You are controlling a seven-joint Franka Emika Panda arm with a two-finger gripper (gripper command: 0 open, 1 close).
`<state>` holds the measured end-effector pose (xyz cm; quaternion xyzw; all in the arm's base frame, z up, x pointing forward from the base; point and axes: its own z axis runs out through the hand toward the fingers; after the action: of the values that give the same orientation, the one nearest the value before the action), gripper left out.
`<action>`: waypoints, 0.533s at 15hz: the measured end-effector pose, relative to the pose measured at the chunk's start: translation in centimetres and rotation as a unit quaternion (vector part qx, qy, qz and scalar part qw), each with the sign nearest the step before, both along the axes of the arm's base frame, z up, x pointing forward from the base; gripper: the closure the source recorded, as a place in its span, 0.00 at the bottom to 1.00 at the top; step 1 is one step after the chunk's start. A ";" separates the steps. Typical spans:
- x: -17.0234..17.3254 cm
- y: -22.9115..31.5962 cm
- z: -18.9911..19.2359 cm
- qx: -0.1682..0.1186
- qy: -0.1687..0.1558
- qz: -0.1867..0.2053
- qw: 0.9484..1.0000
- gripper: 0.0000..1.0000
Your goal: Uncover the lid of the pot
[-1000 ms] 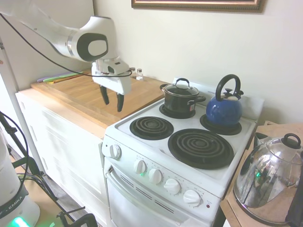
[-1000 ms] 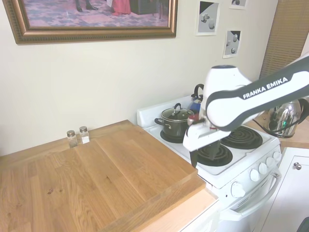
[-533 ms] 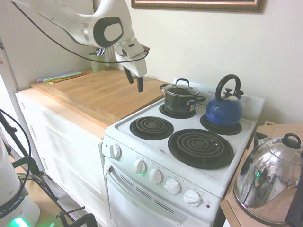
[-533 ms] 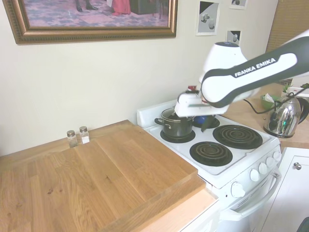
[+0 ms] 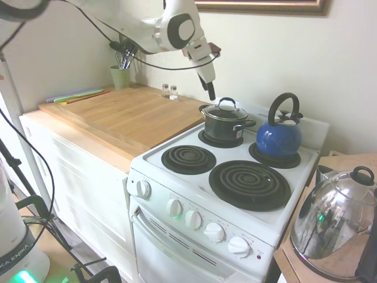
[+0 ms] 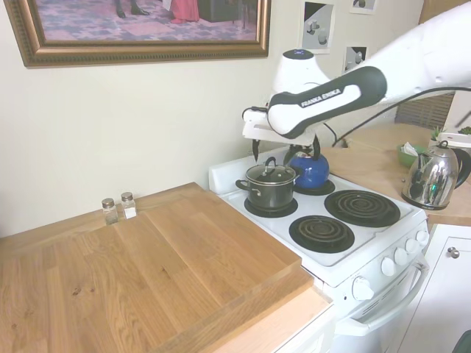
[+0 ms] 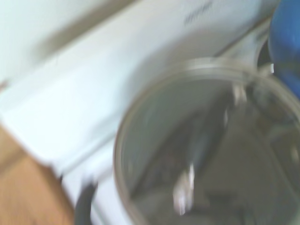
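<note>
I see the round glass lid (image 5: 224, 110) with its black loop handle seated on the black cylindrical pot (image 5: 224, 126), on the stove's (image 5: 177, 177) rear burner. Beside the pot stands a glossy blue kettle (image 5: 278, 137). My tool (image 5: 209, 91) hangs above the pot, empty, fingers fully parted.

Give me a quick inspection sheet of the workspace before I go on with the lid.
Surface: white stove with four coil burners, beside a wooden counter.
Job's things: pot on a rear burner; lid seated on it, black loop handle up.
Clutter: blue kettle on the neighbouring rear burner; two shakers by the wall; green utensil cup; shiny steel kettle on the far counter.
End effector: above the pot's rim, not touching the lid; fully open.
Cables: nothing seen on the stove.
Surroundings: framed picture on the wall.
</note>
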<state>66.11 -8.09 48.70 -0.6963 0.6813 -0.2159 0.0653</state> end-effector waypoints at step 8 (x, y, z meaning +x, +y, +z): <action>4.4 -3.7 -1.5 0.023 0.001 -0.050 0.998 1.00</action>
<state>70.50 -11.80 47.17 -0.6598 0.7203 -0.2026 0.0698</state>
